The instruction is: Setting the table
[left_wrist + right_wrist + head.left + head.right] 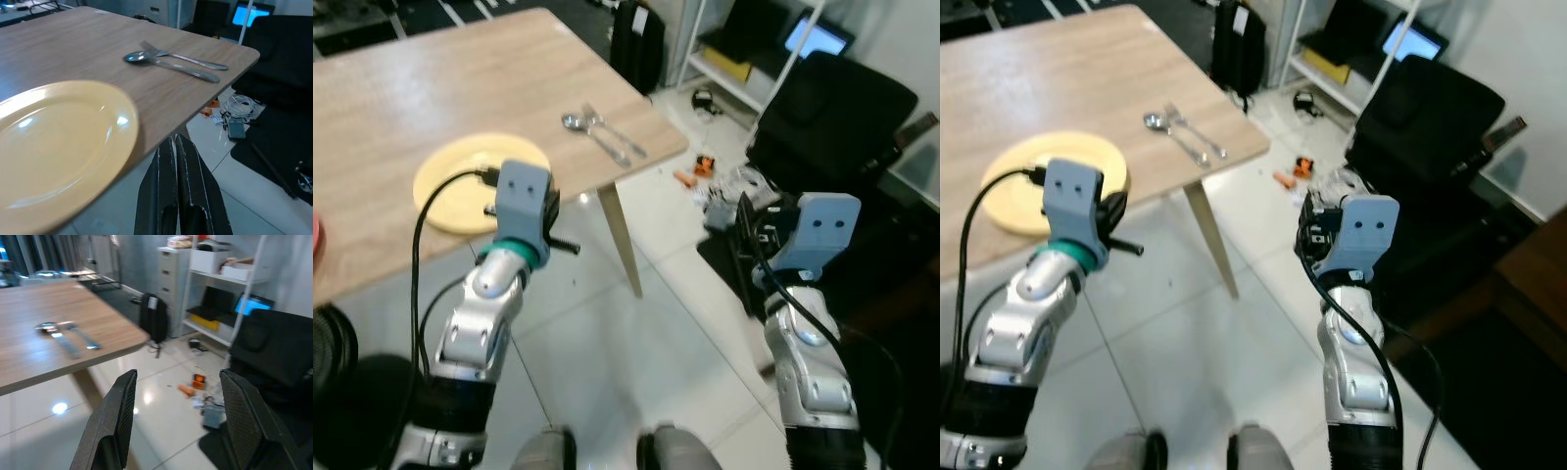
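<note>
Light wooden table [460,88] | round yellow plate [54,147] beside left gripper [177,142], fingers pressed together, empty | metal spoon [171,63] and fork [183,58] beyond | right gripper [178,382] spread wide, empty

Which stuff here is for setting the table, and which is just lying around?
For the job:
round yellow plate
silver metal spoon
silver metal fork
wooden table

Just lying about:
black backpack
black office chair
orange bits on the floor

Two silver arms carry blue-grey wrist housings; a teal ring and looping black cable mark the left end effector [178,147], whose fingers are black.
</note>
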